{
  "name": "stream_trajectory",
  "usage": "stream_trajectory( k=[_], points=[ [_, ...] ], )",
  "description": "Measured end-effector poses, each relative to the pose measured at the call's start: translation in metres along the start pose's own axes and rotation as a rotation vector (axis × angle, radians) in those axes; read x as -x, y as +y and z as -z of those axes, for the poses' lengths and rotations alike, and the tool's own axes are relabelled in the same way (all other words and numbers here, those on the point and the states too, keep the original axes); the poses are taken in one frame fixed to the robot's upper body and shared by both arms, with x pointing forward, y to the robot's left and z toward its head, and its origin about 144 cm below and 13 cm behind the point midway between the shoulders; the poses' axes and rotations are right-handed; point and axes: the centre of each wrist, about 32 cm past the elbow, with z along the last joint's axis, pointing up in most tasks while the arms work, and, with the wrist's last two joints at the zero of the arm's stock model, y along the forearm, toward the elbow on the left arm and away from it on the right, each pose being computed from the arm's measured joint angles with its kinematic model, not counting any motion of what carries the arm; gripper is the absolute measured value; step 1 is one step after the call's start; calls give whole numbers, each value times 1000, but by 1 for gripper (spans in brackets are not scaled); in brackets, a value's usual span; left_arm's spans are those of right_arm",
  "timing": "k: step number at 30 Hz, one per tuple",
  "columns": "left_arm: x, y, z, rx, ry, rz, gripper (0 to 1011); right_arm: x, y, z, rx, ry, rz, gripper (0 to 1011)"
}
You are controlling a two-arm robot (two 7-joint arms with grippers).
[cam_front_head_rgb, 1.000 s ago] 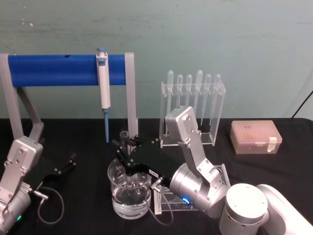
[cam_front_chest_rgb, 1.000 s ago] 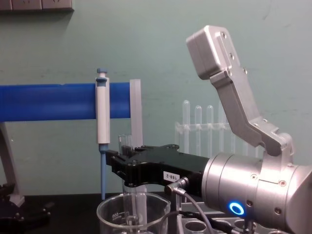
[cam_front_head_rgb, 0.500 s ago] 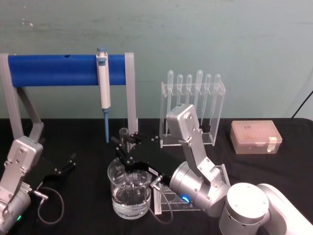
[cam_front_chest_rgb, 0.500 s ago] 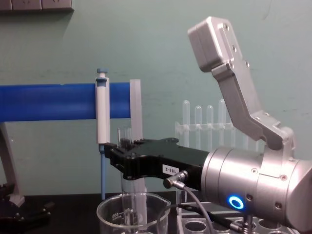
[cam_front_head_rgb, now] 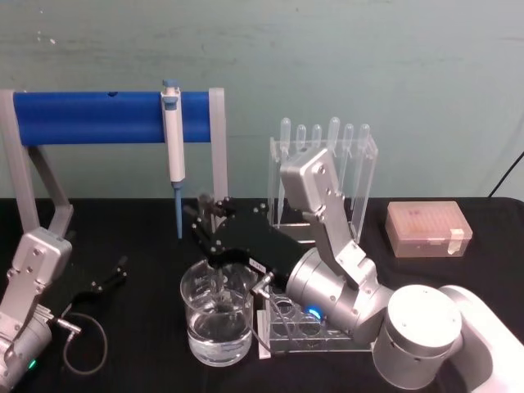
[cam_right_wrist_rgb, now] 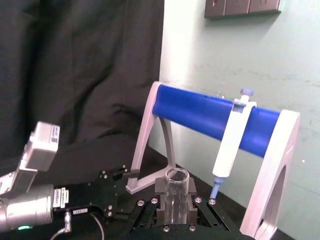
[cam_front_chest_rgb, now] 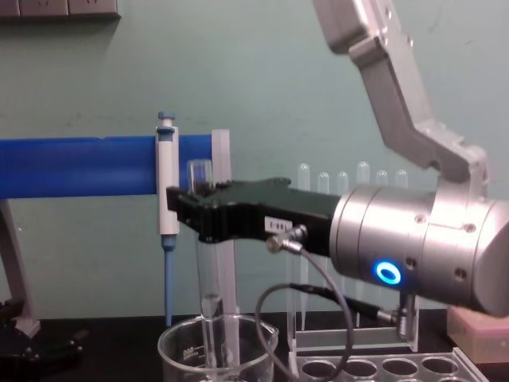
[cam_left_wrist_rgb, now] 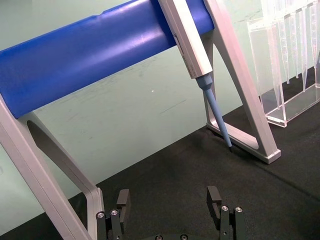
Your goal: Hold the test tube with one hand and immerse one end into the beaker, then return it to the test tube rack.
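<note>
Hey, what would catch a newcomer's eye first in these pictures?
The black right pincer grips the upright test tube, whose lower end dips into the beaker at front centre. Behind, a blue bar carries a white pipettor; the left pincer rests open at far left.

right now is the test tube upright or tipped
Upright. In the chest view the test tube stands vertical, rim up, clamped near the top by the right gripper, its lower end down inside the beaker.

We record: test tube (cam_front_chest_rgb: 208, 270) clear glass; beaker (cam_front_chest_rgb: 176, 356) clear, white printed marks; right gripper (cam_front_chest_rgb: 197, 213) black, white label (cam_front_chest_rgb: 278, 225); bar (cam_front_head_rgb: 90, 117) blue; tabletop (cam_front_head_rgb: 131, 233) black.
</note>
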Motion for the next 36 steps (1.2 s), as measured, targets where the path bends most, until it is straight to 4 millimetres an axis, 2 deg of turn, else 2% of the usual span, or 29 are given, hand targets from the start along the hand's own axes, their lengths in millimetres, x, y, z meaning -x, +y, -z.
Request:
stream_trajectory(
  k=[12,21,30,36],
  points=[
    [0,0,0,0,0,0,1000,-4,0,-32,-39,1,-13,230],
    [0,0,0,0,0,0,1000,-9,-11,-62,-68,32,-36,230],
    [0,0,0,0,0,0,1000,-19,-38,-82,-55,9,-15,230],
    [0,0,0,0,0,0,1000,-26,-62,-78,-21,5,40,230]
  ],
)
